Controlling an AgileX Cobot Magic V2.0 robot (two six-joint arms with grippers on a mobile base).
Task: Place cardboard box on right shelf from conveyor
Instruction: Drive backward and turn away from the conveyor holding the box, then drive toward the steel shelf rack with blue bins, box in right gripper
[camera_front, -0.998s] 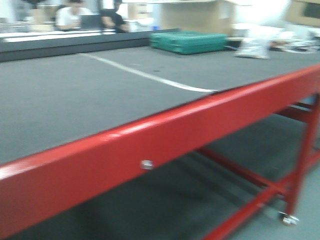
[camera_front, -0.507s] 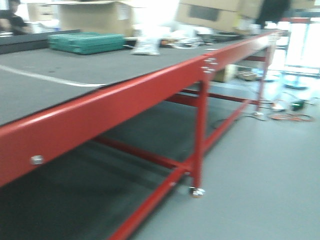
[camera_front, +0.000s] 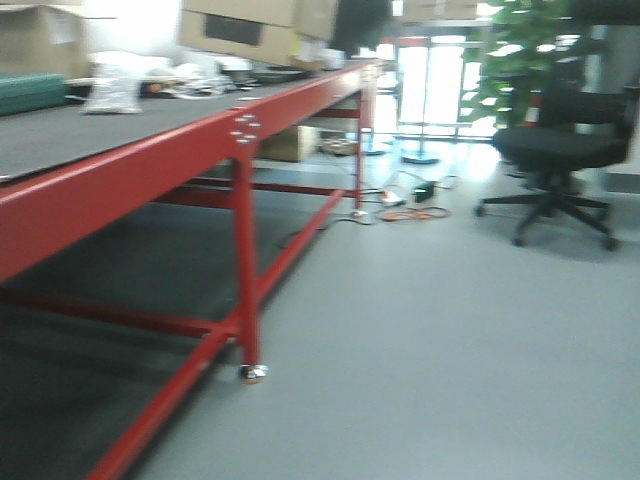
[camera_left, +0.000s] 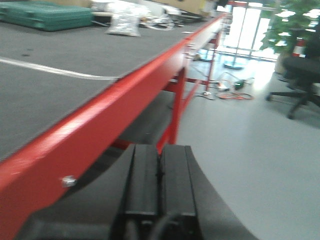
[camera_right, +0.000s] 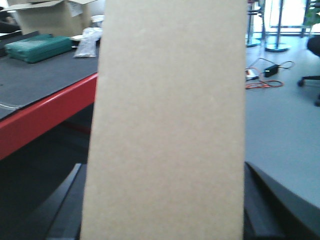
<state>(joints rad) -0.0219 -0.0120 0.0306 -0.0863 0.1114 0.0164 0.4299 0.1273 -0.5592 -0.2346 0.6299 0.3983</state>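
The right end effector (camera_right: 165, 210) is clamped on the cardboard box (camera_right: 167, 125), with dark fingers (camera_right: 62, 210) at both flanks. The box is plain tan, smooth and unprinted. It is held in the air in front of the conveyor (camera_right: 35, 80) and its red rail (camera_right: 45, 117). The left end effector (camera_left: 160, 175) has its pads pressed together, empty, beside that rail. On the conveyor lie a green case (camera_left: 47, 15) and a white bag (camera_left: 125, 24). Beyond the conveyor are grey floor (camera_front: 430, 330), an office chair (camera_front: 555, 150), a plant (camera_front: 520, 50) and loose cables (camera_front: 410, 205).
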